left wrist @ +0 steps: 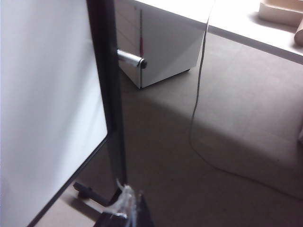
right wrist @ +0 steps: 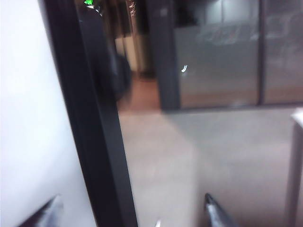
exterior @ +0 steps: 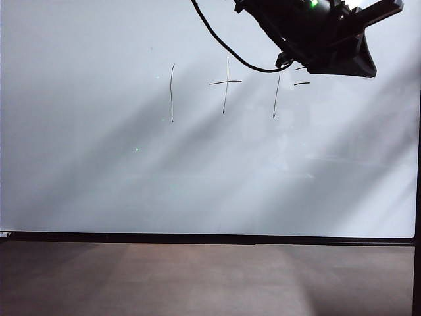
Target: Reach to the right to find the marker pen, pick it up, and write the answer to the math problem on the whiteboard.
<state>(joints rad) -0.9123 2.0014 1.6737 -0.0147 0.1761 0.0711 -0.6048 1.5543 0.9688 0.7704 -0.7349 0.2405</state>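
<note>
- None of the answer is being shown on the whiteboard (exterior: 99, 184) in the exterior view: the space right of the two short dashes is partly being covered by the dark arm (exterior: 316, 29), and what stays visible there is bare.
- Only the math problem (exterior: 227, 84) is being displayed, as two tall strokes, a cross and two dashes, high on the board's upper half.
- No marker pen is being shown in any view, so its place cannot be told; by the task it is to be looked for off to the right, and that search is judged to be the step in hand.
- The right tool (right wrist: 132, 215) is being carried with its fingertips (right wrist: 215, 213) standing wide apart and nothing between them; it is being pointed past the whiteboard's black frame edge (right wrist: 94, 142) toward the floor and dark glass panels beyond.
- The left tool (left wrist: 125, 208) is being seen only as a dark tip with a clear wrapping, low beside the board's frame and stand; it is being kept shut, and nothing is being seen held in it.
- Nearly everything is being left to do: finding the pen, gripping it, bringing it to the board and writing the figure after the dashes.
</note>
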